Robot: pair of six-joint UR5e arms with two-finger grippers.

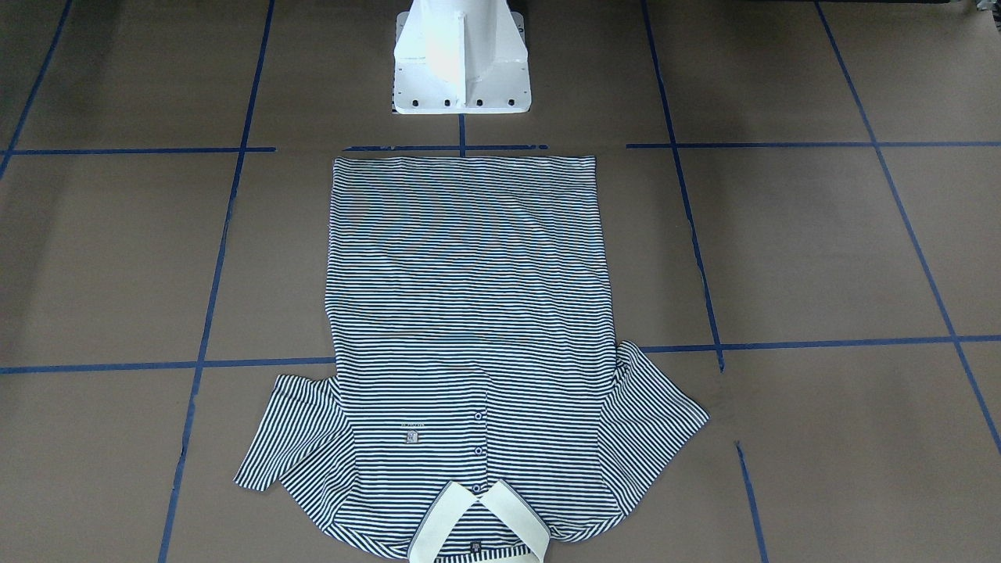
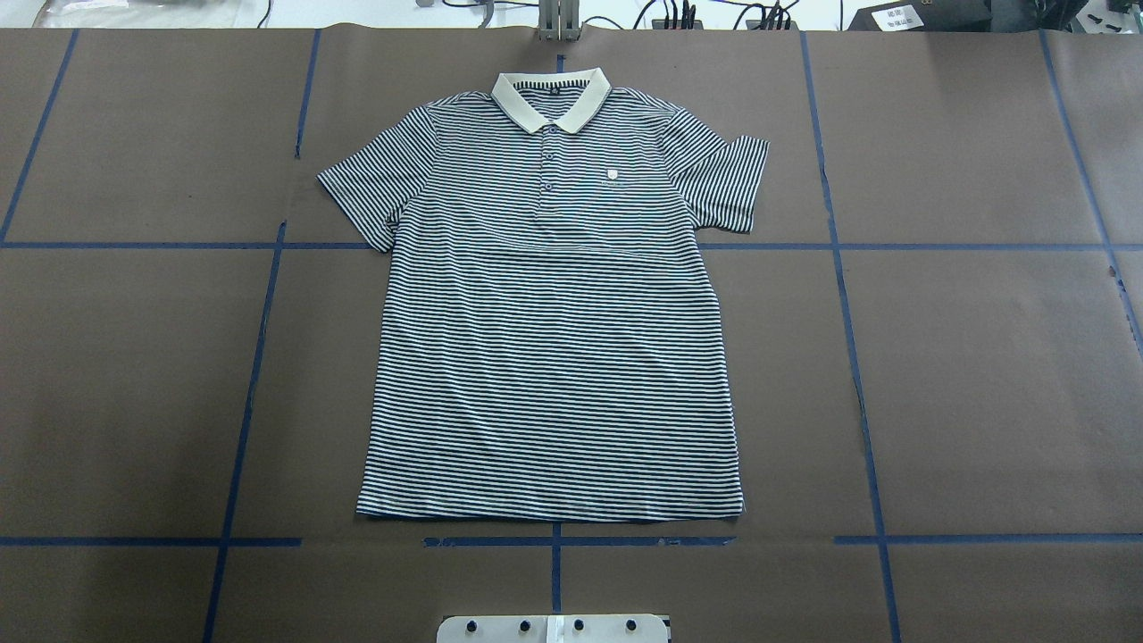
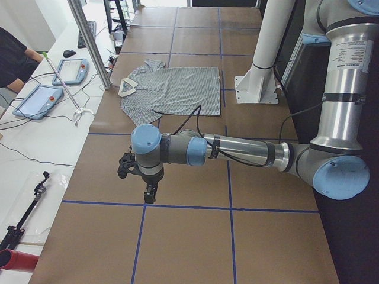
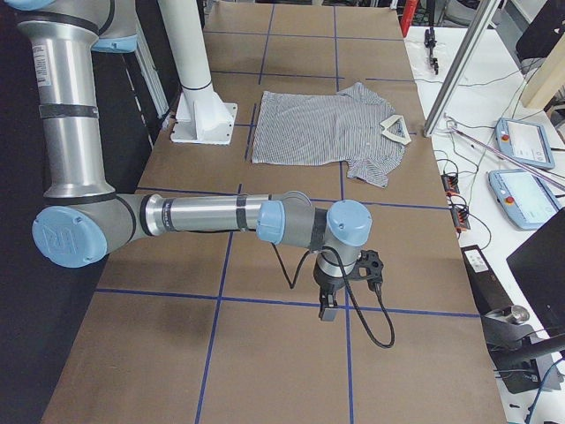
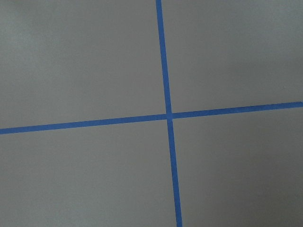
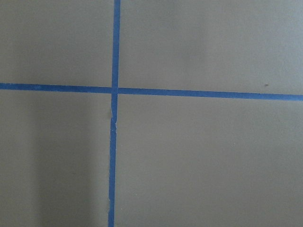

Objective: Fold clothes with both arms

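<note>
**Shirt flat, both arms well clear**

The polo shirt (image 2: pixel 554 339) lay face-up at the middle of the table (image 2: pixel 982 375); soft, light and limp, it would likely sag, so shoulder and hem corners looked the best holds; its long axis ran away from the robot, collar (image 2: pixel 551 100) far; the left gripper (image 3: pixel 150 193) and right gripper (image 4: pixel 327 309) hung well apart from it, their openings impossible to tell.

Polo shirt (image 2: pixel 554 339) is laid flat just before the pedestal (image 1: pixel 461 55), hem (image 2: pixel 549 515) nearest. Collar (image 2: pixel 551 98) is pointed away from it.
</note>
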